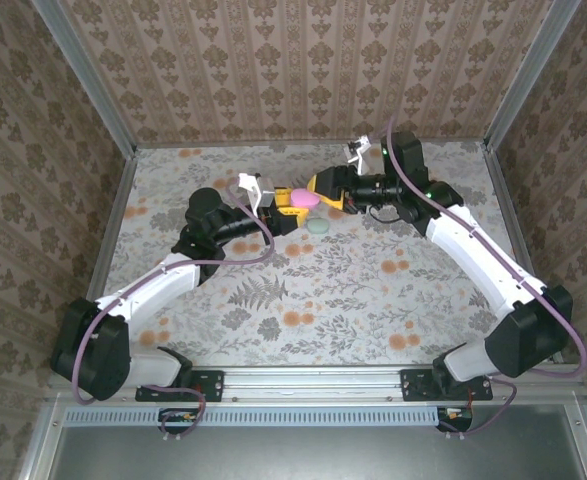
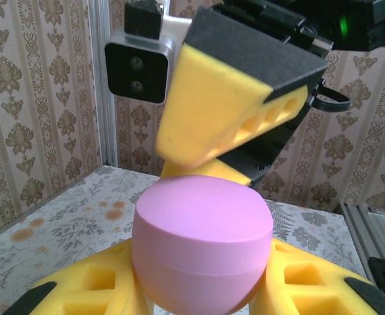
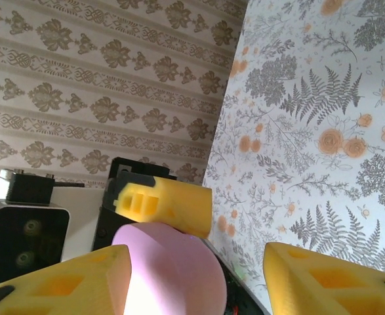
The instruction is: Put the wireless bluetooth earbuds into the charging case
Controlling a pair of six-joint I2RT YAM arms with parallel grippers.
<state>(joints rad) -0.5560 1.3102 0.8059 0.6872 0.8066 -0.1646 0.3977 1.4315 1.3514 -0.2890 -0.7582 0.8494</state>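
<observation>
**Case held aloft, lid facing the right claw**

The pink charging case (image 2: 202,236) is clamped between the yellow pads of the left claw (image 2: 202,289), which is closed on its lower half and holds it clear of the surface (image 1: 373,300) near the middle of the far side. The case is a squat, rounded pebble, wider than it is tall. Its seam runs level just above the left pads, so the domed lid faces up and away from that claw.

The right claw (image 3: 197,259) comes in from the opposite side with its jaws apart. From its own wrist camera the case sits between the two fingers, close against one and well off the other. From the left wrist camera one right finger hangs just over the lid. It grips nothing.

The coming move likely turns on the lid: the right claw is the free one, and it must catch the upper shell above the seam, not the body.

A mint-green oval thing (image 1: 318,227) lies on the surface just below the case; what it is cannot be told.
</observation>
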